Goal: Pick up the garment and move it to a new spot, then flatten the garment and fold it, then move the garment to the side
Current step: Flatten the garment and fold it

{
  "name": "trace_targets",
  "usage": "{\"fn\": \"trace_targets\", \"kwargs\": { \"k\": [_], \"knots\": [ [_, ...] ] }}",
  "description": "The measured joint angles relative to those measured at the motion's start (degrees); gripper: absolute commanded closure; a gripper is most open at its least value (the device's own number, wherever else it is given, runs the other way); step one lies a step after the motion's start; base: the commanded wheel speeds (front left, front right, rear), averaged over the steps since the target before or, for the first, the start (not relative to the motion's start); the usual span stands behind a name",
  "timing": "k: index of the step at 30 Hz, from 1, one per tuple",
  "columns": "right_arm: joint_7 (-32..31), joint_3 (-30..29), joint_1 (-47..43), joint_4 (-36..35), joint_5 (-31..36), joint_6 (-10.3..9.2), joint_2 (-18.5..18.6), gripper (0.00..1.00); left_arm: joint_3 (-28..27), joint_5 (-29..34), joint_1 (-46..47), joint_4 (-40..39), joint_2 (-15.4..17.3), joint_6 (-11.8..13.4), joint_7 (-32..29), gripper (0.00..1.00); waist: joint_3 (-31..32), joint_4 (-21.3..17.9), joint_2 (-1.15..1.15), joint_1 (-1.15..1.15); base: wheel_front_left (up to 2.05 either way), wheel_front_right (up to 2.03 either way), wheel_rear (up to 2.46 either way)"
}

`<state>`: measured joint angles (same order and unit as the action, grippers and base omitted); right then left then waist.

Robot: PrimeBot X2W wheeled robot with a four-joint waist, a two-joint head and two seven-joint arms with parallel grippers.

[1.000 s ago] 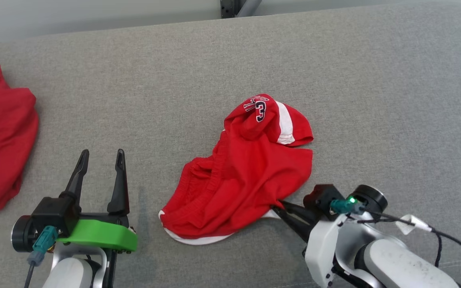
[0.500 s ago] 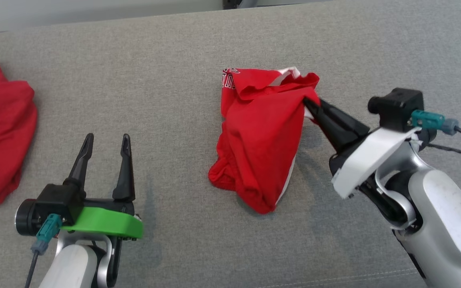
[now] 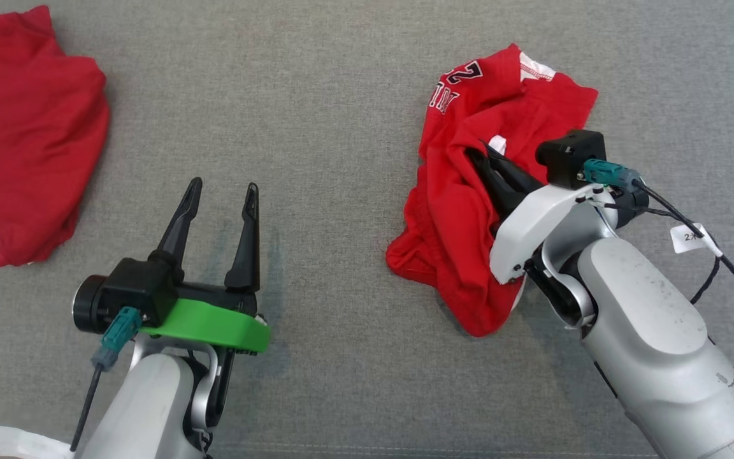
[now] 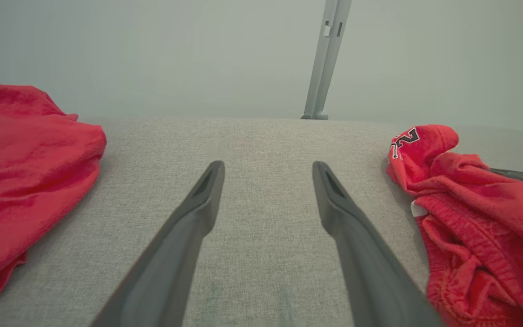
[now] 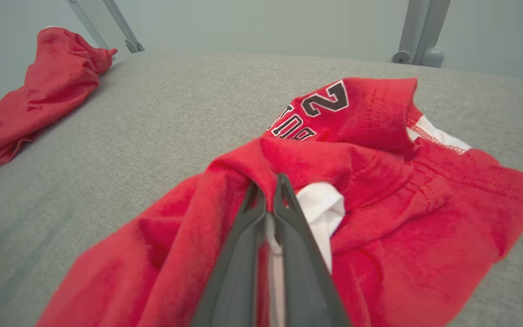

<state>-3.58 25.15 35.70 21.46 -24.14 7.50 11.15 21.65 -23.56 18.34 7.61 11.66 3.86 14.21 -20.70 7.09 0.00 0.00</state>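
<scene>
Garment [image 3: 456, 217] sits right of centre on the grey cushion [image 3: 316, 95], crumpled, with a printed "2" on the far fold and white trim showing. Far left is a second red cloth [image 3: 23, 127], bunched, well apart from it. Left gripper [image 3: 224, 185] is near-left, fingers spread, nothing between them, over bare cushion. Right gripper [image 3: 476, 153] is clamped on a garment fold beside the white patch, and the cloth drapes from the tips down to the cushion.
</scene>
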Motion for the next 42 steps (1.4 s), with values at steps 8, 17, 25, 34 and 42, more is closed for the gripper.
{"fn": "trace_targets", "kwargs": {
  "k": [8, 17, 25, 34, 42],
  "knots": [
    [6.38, 3.10, 2.70, 7.61, 0.93, 0.00, -1.27, 0.52, 0.00, 0.99, 0.85, 1.92, -0.38, -0.91, 0.54, 0.00, -1.72, 1.40, 0.00, 0.00, 0.00, 0.00, 0.00],
    [16.48, 0.19, -0.77, 4.35, 3.22, 0.00, -0.36, 0.00, -0.68, 1.59, 0.39, 2.35, 0.22, -0.33, 0.57, 0.00, 1.06, -1.31, 0.00, 0.00, 0.00, 0.00, 0.00],
    [18.31, -12.18, -10.10, -5.20, 8.01, 0.00, -0.10, 0.00, -2.04, 1.41, -1.95, 0.85, 2.03, 1.00, 0.20, 0.00, 4.11, -5.28, 0.00, 0.00, 0.00, 0.00, 0.00],
    [17.29, -20.53, -20.06, -12.12, 12.95, 0.00, -2.56, 0.00, -3.09, 0.56, -7.16, -2.63, 3.67, 3.27, -1.13, 0.00, 7.97, -8.85, 0.00, 0.00, 0.00, 0.00, 0.00],
    [15.84, -22.14, -23.52, -14.91, 13.72, 0.00, -4.37, 0.00, -2.96, -0.24, -10.35, -5.60, 4.00, 4.74, -2.64, 0.00, 10.29, -10.77, 0.00, 0.00, 0.00, 0.00, 0.00]
  ]
}}
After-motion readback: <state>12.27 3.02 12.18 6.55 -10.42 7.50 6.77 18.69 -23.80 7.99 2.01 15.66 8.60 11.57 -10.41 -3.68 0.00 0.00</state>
